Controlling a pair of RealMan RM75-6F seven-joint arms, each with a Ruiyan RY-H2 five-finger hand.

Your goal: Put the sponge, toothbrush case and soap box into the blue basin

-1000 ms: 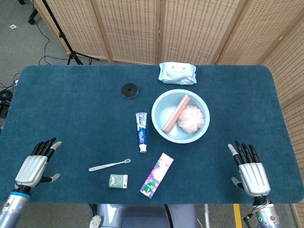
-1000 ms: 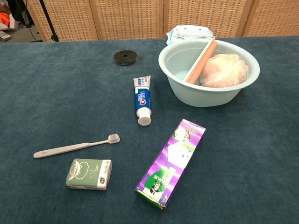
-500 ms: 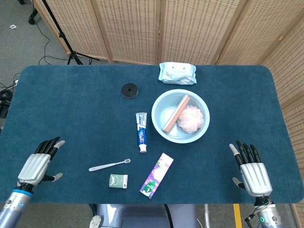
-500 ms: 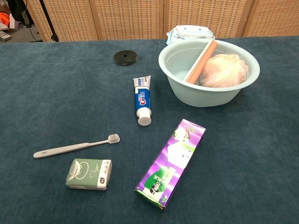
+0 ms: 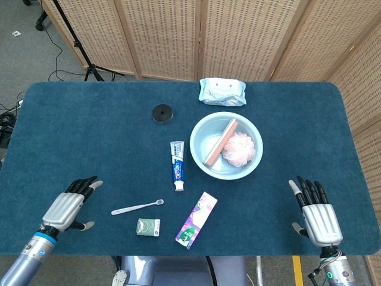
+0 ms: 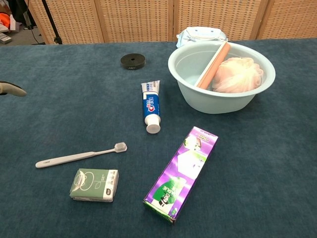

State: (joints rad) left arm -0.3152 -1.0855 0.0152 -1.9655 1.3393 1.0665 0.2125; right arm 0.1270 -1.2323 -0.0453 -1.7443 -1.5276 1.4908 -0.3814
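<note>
The light blue basin stands right of the table's middle. Inside it lie the pink mesh sponge and the orange toothbrush case, which leans on the rim. The small green soap box lies near the front edge. My left hand hovers open at the front left, left of the soap box; only a fingertip shows in the chest view. My right hand hovers open at the front right, holding nothing.
A white toothbrush, a toothpaste tube and a purple box lie around the soap box. A black disc and a wipes pack sit further back.
My left hand has moved right, toward the toothbrush and soap box, and a fingertip now shows in the chest view. The right hand has stayed where it was.
</note>
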